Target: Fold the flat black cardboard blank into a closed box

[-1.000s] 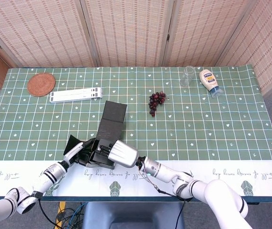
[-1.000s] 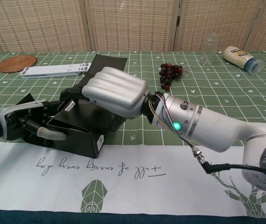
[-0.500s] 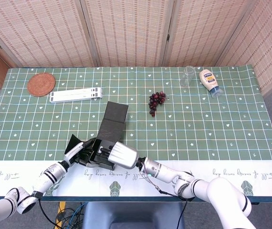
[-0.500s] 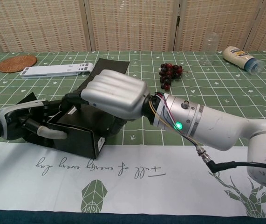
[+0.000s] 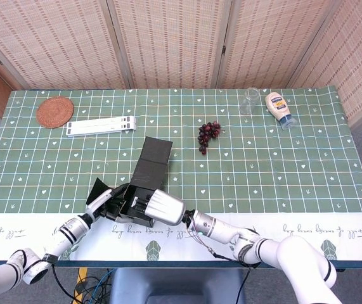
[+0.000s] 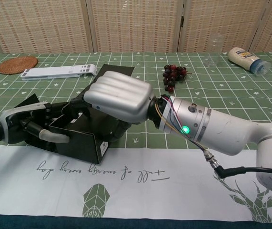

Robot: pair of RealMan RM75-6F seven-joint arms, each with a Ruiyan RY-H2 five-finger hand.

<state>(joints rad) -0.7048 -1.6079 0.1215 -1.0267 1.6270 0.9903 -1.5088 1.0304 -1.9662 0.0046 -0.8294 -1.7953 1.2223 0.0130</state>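
While it lies near the front edge of the green checked cloth-covered surface [image 5: 282, 171], the half-folded black cardboard box blank [image 6: 78, 143] is gripped from both sides. The left robot hand [image 6: 31, 126] holds its left end, fingers curled around the raised wall. The right robot hand [image 6: 119, 98] covers the top, fingers bent down over the box; its long flap [image 5: 152, 161] stretches away flat behind. Farther right lies a bunch of dark red grapes [image 5: 208, 134].
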